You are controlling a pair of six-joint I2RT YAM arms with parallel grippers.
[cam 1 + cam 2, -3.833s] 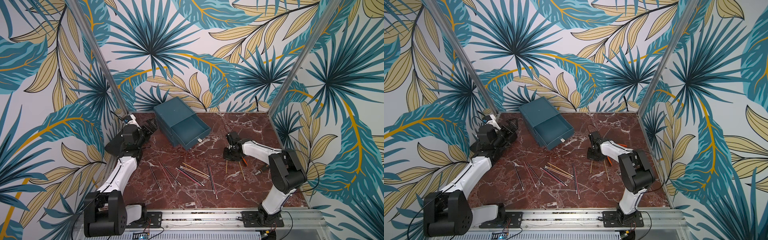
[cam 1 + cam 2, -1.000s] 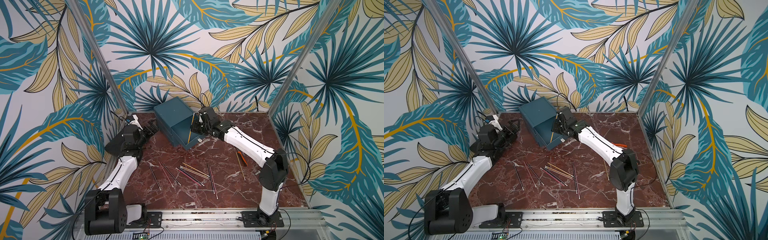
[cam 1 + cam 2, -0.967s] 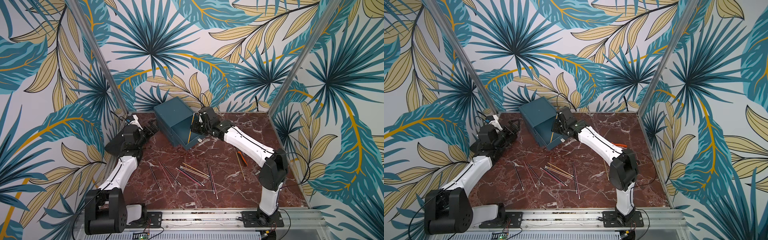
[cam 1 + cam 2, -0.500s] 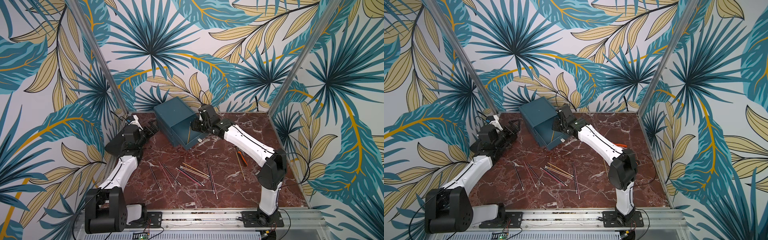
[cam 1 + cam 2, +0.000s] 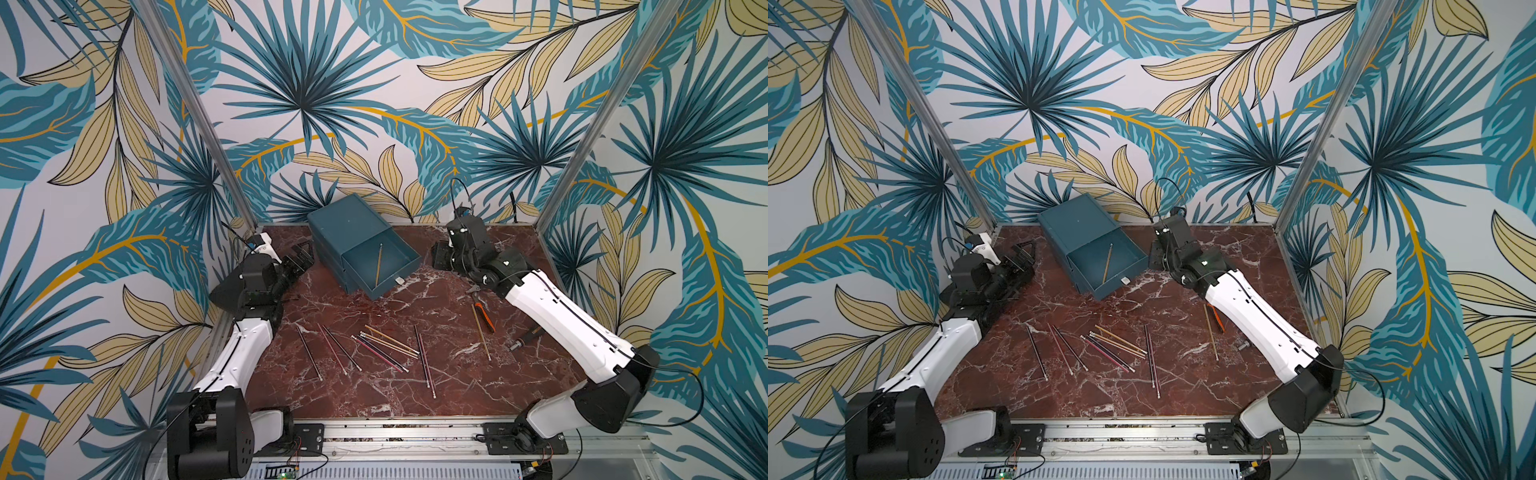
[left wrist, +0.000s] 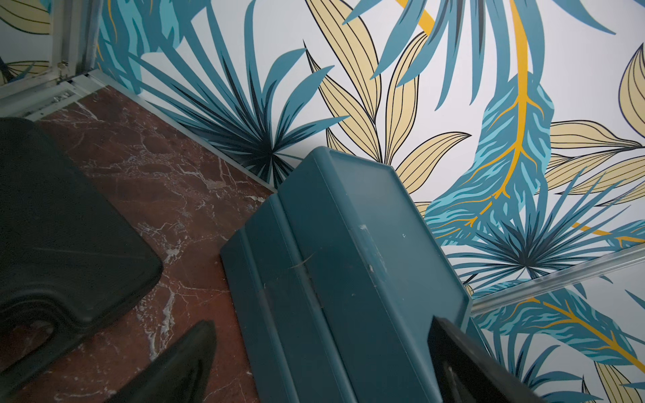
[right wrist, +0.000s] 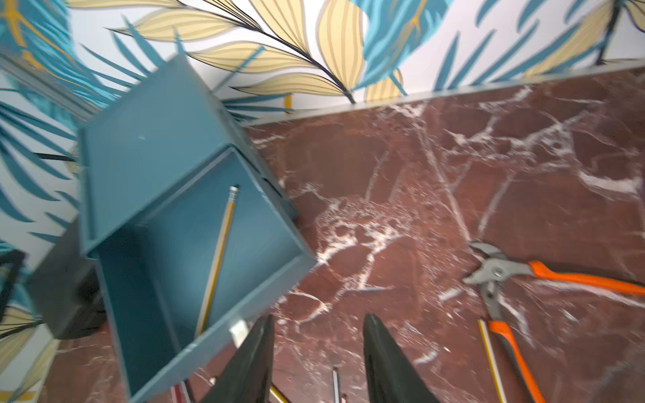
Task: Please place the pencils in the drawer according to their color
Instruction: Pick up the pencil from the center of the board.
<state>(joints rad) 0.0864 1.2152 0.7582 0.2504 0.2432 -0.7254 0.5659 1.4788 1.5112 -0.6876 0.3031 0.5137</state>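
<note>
A pencil lies in the chest's open top drawer. More pencils lie on the desk before it, pliers rightward.

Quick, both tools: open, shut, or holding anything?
Left tool: open, holding nothing.
Right tool: open, holding nothing.

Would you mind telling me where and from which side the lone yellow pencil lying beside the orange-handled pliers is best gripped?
Take the yellow pencil on its near half, toward the table's front, coming straight down and pinching across the shaft. It lies flat, and its far end crowds the pliers, while the near half has bare surface either side.
</note>
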